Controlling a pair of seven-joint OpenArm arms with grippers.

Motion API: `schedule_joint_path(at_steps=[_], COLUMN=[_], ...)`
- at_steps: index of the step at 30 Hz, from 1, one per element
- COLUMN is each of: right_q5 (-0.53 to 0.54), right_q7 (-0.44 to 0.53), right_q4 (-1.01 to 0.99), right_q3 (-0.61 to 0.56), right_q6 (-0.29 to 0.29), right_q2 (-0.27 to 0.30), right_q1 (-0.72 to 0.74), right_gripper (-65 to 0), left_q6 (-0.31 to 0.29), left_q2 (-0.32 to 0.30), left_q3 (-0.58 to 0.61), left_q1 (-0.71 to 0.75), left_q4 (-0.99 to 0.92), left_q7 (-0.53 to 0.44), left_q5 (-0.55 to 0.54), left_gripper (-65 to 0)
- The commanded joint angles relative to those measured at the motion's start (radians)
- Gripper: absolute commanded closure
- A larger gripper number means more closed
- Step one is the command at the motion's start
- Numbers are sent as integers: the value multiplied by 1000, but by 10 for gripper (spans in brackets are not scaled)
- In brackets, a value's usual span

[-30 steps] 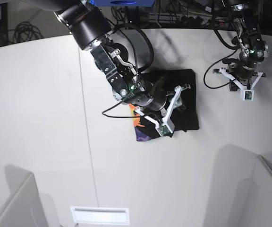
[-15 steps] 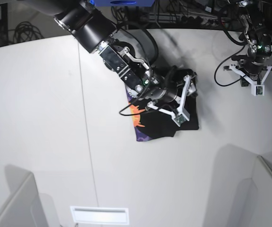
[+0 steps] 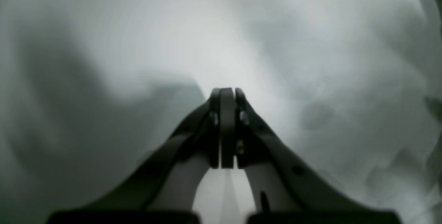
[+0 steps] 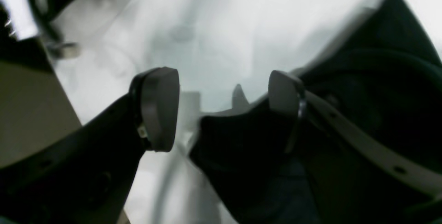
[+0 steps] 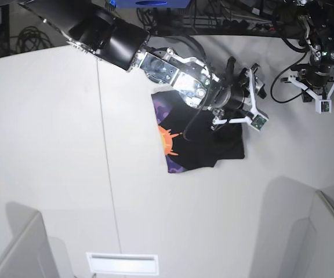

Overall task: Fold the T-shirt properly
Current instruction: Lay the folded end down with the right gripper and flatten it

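Two robot arms over a white table, a folded black cloth T-shirt with an orange sun and purple print between them.

Base view: the right gripper [image 5: 254, 95] hangs with its white fingers spread apart, holding nothing; the black T-shirt [image 5: 204, 136] lies folded on the white table [image 5: 51, 150] just below and to the left of it, print showing along its left edge. The left gripper [image 5: 322, 99] hovers well off to the right of the shirt, near the table's far edge. Left wrist view: the left gripper [image 3: 227, 94] has its dark fingers pressed together on nothing, blurred pale table beyond. Right wrist view: the right gripper [image 4: 223, 108] stands wide apart, dark T-shirt [image 4: 380, 65] cloth under and beside its right finger [image 4: 281, 93].
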Motion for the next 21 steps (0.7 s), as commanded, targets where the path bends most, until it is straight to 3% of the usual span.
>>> schedule_joint_path(at_steps=[1,4,6,8,11,15,21], right_q5=[5,0,-1,-3,-3,-4,-4], right_q7=[28,13,-35,-68,-78,-81,-73], right_q4=[56,157,220,277,318,292,150], right_q3=[0,35,109,202,342,454,514], right_q6=[1,0,0,0,0,0,0], right_q2=[-17,6,41,67,102,133,136], right_q1=[28,26,3,-29,-83,-110,-89], right_gripper=[-384,-380,-338,-234,-2,0,0], left_q6=[0,0,0,0,0,0,0], left_q2=[-15,-15,-13,-12,-12,-10,-10], left_q3=[-4,-6,-6,-6,-8,-8,-8], left_q1=[-7,-8,-7,-5,-2,15,15], left_q4=[17,16,20,20,14,20,20], left_q7=[-19,-19,-19,-19,-19,-19,-19], left_q5=[-3,-3,-3,-3,-3,-3,-3], left_gripper=[0,0,0,0,0,0,0])
